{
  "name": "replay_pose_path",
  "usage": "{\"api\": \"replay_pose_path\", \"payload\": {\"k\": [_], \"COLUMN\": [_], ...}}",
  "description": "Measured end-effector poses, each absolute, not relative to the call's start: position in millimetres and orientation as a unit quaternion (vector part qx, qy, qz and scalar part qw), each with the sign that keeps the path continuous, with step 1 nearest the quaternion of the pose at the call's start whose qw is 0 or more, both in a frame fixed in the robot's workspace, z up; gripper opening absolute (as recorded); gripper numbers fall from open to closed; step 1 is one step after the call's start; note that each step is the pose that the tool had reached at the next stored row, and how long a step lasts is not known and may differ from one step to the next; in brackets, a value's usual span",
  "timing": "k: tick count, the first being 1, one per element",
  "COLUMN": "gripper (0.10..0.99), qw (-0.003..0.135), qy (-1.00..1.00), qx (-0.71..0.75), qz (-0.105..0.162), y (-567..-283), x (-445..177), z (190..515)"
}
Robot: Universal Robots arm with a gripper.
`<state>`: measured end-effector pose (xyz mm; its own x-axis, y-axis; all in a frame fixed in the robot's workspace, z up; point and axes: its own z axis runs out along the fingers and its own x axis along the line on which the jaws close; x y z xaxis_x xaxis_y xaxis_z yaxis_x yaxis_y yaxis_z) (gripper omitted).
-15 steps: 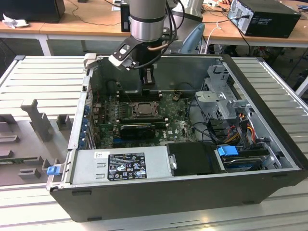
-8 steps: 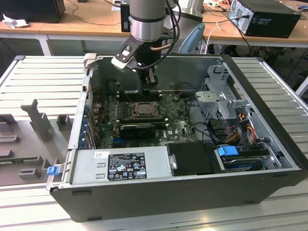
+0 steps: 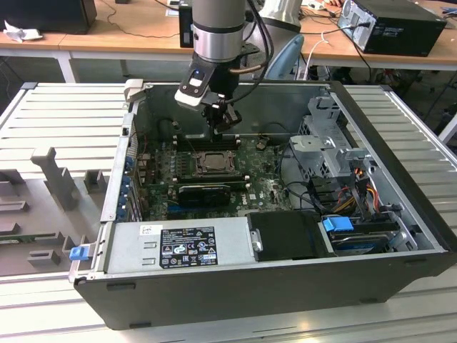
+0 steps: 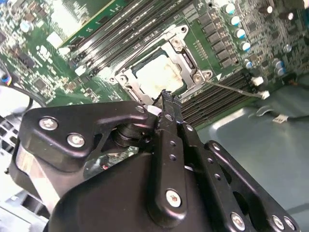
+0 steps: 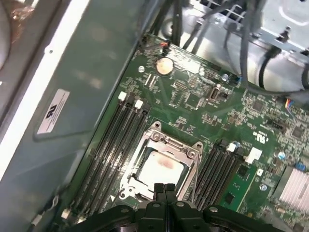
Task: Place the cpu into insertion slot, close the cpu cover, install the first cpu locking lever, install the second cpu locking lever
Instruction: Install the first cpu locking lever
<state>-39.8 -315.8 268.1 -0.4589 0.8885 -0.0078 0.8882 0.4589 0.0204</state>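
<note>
Arm is cut off at the upper edge of the exterior view; the claw (image 3: 222,123) is seen hanging inside the open computer case (image 3: 357,286), which is set on the ribbed grey bench (image 3: 57,114). Much of the board is blocked by the claw body in the second wrist view. One edge of the cpu cover (image 5: 166,142) is hidden behind the fingertips (image 5: 160,189) in both wrist views. Whether the locking levers are latched cannot be told; a thin metal rod (image 4: 231,87) is seen sticking out from one socket corner. In the exterior view the insertion slot (image 3: 194,164) is made out just below the claw, between the memory slots (image 5: 108,150) and the black expansion card (image 3: 207,191). The cpu (image 5: 161,166) is seated in the slot: flat square, pale silver-grey top, faint reddish smudge near the middle. It is framed by the grey metal cover, which appears to lie flat. Claw fingers are pressed together, nothing gripped, tips just above the socket's edge.
</note>
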Motion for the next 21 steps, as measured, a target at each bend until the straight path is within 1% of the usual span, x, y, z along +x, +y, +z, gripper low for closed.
{"api": "replay_pose_path", "payload": {"k": [4,12,21], "gripper": [0.106,0.106,0.106], "qw": [0.009,0.009,0.009], "qy": [0.88,0.898,0.939], "qx": [0.475,0.44,0.345], "qz": [0.005,0.006,0.007], "y": [-315.8,-315.8,-315.8], "x": [-39.8,-39.8,-39.8], "z": [268.1,268.1,268.1]}}
